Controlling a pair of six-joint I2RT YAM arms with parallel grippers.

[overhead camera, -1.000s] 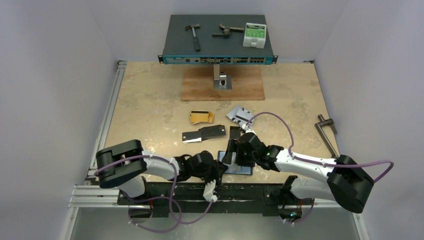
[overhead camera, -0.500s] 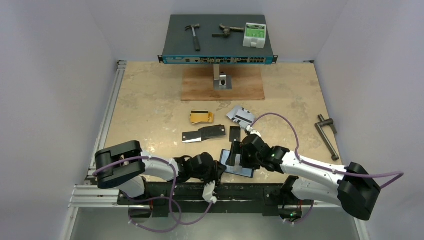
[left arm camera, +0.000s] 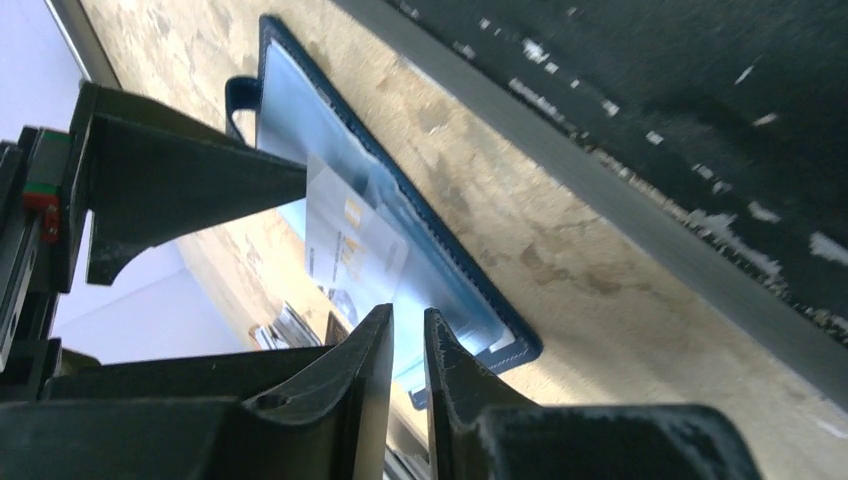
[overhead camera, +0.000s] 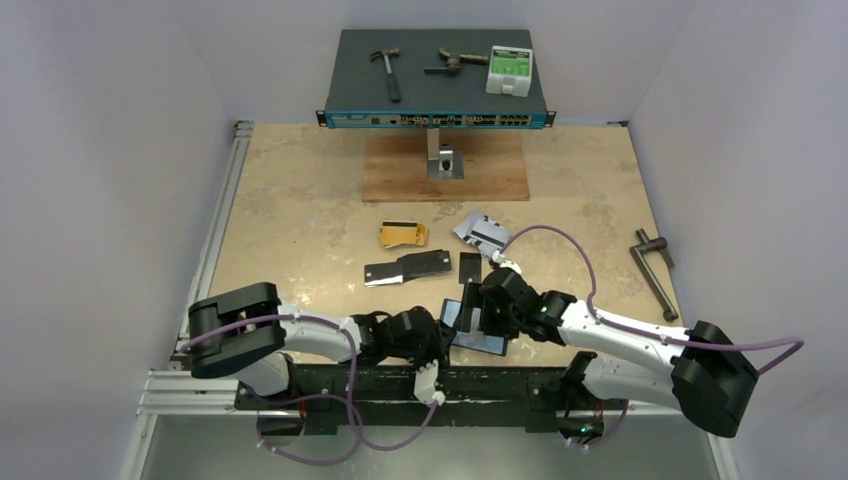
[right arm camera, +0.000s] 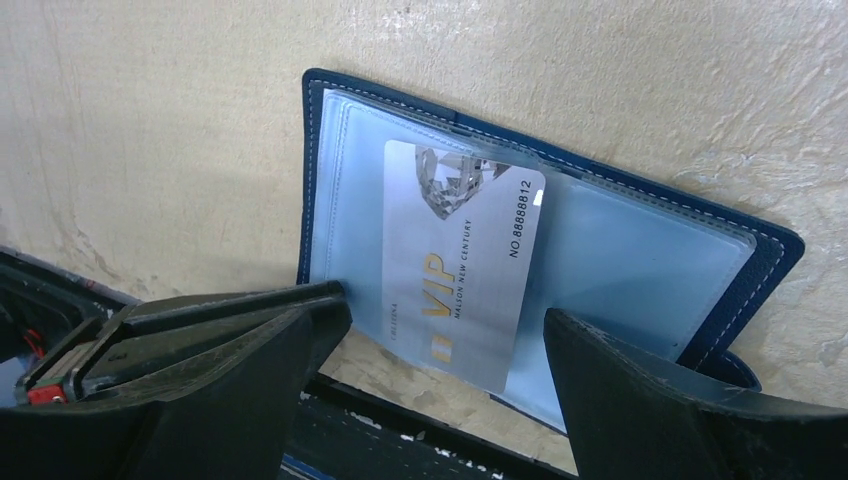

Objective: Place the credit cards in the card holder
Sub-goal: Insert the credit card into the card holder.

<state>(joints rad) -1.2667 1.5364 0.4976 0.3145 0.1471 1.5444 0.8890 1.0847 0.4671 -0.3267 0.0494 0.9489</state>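
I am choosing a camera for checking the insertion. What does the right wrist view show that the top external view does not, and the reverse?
Only right wrist: the silver VIP card, its printed number, one end under the clear pocket, the other sticking out. Only top external: the loose gold card, black cards and silver-grey cards on the table. Both: the open navy card holder and the right pincer over it.

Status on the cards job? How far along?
Done: card holder lies open. In hand: one silver VIP card sits partly in its clear sleeve, open right gripper straddling it, left gripper at the holder's edge. Left: gold card, grey cards and black cards on the table.
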